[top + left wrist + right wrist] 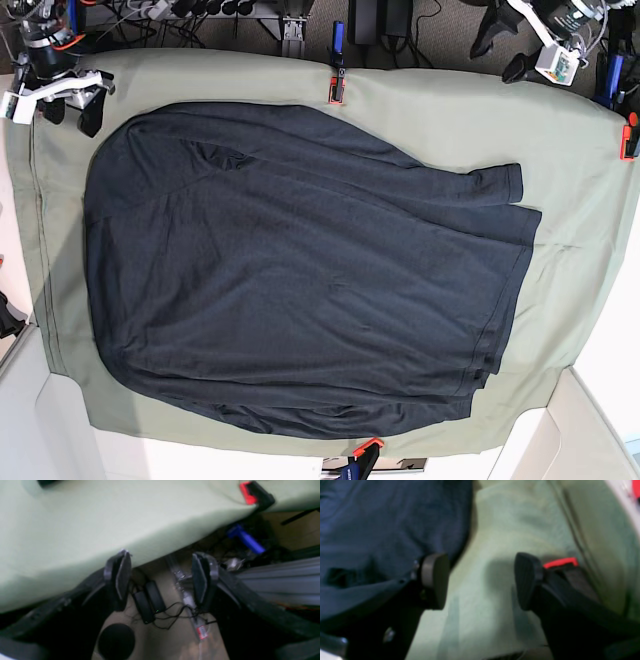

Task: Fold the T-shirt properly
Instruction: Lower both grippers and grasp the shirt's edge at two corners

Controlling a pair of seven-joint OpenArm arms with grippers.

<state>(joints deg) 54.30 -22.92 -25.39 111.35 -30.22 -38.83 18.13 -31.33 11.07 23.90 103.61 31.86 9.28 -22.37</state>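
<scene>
Left wrist view: left gripper (161,576) fingers apart, nothing between, over the green cloth's (75,530) edge. Right wrist view: right gripper (481,580) fingers apart, empty; T-shirt (382,525) fills upper left beside one finger. Base view: T-shirt (300,270) spread flat mid-frame, both arms at top corners.

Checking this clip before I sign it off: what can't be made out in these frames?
- T-shirt: any layers folded beneath it, base view, hidden by its own cloth.
- T-shirt in right wrist view: cut off by the frame edges, blurred.
- Left gripper: most of T-shirt outside left wrist view; floor clutter blurred.
- Right gripper: small in base view.
</scene>
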